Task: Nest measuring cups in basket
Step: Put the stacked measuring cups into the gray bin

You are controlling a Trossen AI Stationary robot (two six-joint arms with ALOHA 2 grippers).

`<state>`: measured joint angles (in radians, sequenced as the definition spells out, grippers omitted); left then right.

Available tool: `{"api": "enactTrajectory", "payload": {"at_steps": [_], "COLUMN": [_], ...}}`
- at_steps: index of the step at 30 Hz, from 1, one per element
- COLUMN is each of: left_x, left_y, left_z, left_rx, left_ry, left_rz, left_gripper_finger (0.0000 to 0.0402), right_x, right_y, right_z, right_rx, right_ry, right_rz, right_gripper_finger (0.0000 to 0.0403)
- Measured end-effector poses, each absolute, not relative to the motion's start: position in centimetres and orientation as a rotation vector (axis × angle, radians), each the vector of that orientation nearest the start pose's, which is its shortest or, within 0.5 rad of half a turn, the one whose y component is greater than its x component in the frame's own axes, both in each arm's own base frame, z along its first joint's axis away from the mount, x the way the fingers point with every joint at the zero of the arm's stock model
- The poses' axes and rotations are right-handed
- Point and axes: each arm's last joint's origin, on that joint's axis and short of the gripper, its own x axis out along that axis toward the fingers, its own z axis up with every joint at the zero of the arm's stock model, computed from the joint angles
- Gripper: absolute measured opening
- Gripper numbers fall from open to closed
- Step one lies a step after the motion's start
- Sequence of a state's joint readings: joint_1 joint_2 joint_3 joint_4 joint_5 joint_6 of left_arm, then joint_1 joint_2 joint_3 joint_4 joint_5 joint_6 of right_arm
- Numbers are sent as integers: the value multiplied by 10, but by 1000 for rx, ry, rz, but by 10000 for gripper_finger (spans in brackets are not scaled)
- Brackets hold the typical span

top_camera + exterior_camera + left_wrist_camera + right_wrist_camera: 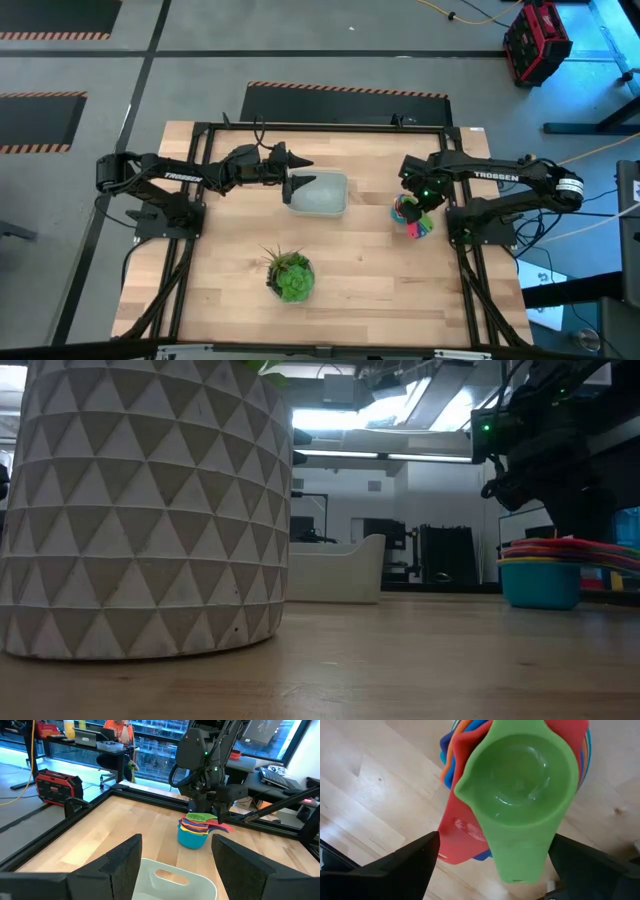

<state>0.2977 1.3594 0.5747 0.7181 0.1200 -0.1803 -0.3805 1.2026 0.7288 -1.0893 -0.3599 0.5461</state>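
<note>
So here's where we're at: the measuring cups (413, 216) sit in one nested stack on the counter (360, 270), over on the right side, well apart from the basket (320, 194). The stack rests straight on the wood, not in the basket. From the right wrist view we're looking down into the green cup (520, 785) on top, with a red one (465, 832) under it and bits of blue and orange peeking out at the edge. In the low view the bottom cup (540, 584) is blue, with the colourful rims layered above it.

The right claw (411, 203) hangs directly over the stack, fingers (395, 865) spread wide on either side of the green cup and not touching it as far as we can see. Nothing is gripped.

The left claw (292, 181) is just at the left end of the basket, only partly open, with the basket's near rim and handle slot showing between its two fingers (122, 865). We can't tell whether the tips actually touch the plastic. The basket looks empty from that wrist view.

There's also a potted plant (290, 276) toward the front of the counter, with its white patterned pot (145, 510) hogging the low view.
</note>
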Motion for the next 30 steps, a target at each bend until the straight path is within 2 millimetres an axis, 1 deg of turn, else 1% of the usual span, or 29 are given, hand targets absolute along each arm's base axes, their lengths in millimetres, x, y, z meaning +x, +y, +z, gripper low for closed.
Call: {"api": "enactTrajectory", "payload": {"at_steps": [26,30], "left_x": [265,266], "left_y": [78,78], "left_z": [225,232], "left_rx": [-187,-150], "left_ry": [49,-21], "left_rz": [183,176], "left_gripper_finger": [234,234], "right_x": [163,163], "right_y": [-54,-54], "right_z": [197,197], "right_rx": [1001,1001], "right_ry": [1452,1452], "right_rz": [-421,-421], "right_gripper_finger": [369,369]}}
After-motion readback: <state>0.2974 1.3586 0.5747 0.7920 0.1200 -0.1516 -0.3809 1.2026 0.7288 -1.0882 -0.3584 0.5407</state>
